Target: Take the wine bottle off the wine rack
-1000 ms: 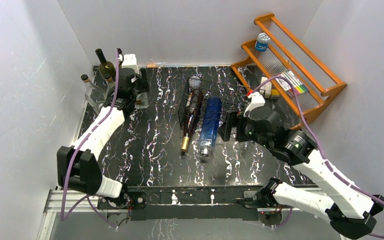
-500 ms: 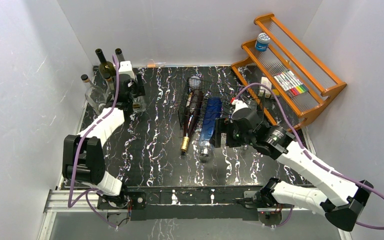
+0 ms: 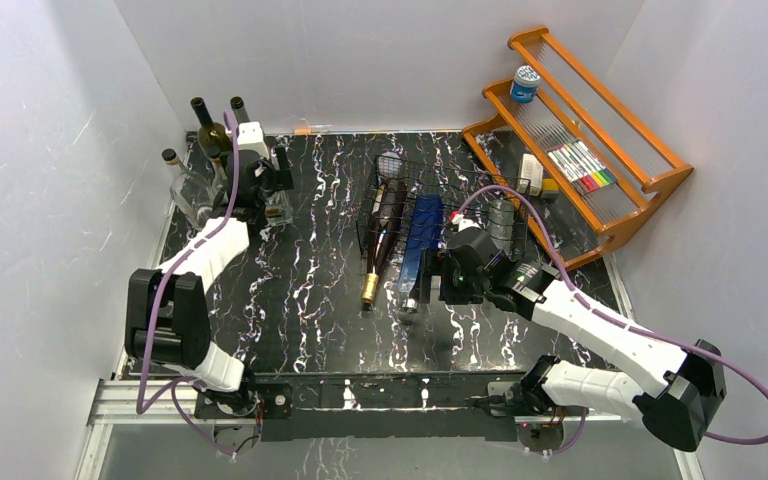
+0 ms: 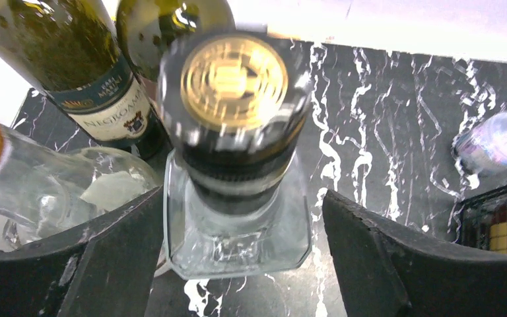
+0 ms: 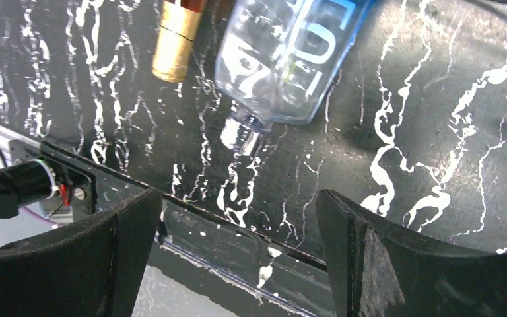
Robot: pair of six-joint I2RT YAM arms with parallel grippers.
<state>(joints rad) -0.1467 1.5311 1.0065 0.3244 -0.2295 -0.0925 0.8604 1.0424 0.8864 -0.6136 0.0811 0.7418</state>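
- Right gripper (image 3: pixel 432 272): positioned at the near edge of the wine rack (image 3: pixel 400 175), on its right half. The jaws stand fully spread and nothing lies between the fingers (image 5: pixel 115 254).
- Blue bottle (image 3: pixel 420 245): lies in a rack cradle with its neck projecting past the rack's near edge. The right wrist view shows its silver cap ahead of the spread fingers, clear of both.
- Dark wine bottle (image 3: pixel 384 235): lies in the rack cradle directly left of the blue bottle, gold-foiled neck (image 5: pixel 175 43) pointing past the rack's near edge. The blue bottle lies between it and the right gripper, and no finger touches it.
- Left gripper (image 4: pixel 241 198): positioned well left of the rack, near its far end. The fingers straddle an upright square glass bottle (image 4: pixel 237 244) with a gold-topped cap. The jaws stand apart, with a gap on one side. Contact on the other side cannot be confirmed through motion blur.
- Green bottles (image 3: pixel 212 135): stand upright beyond the left gripper, left of the rack's far end.
- Orange shelf (image 3: pixel 600 130): stands right of the rack's far end.
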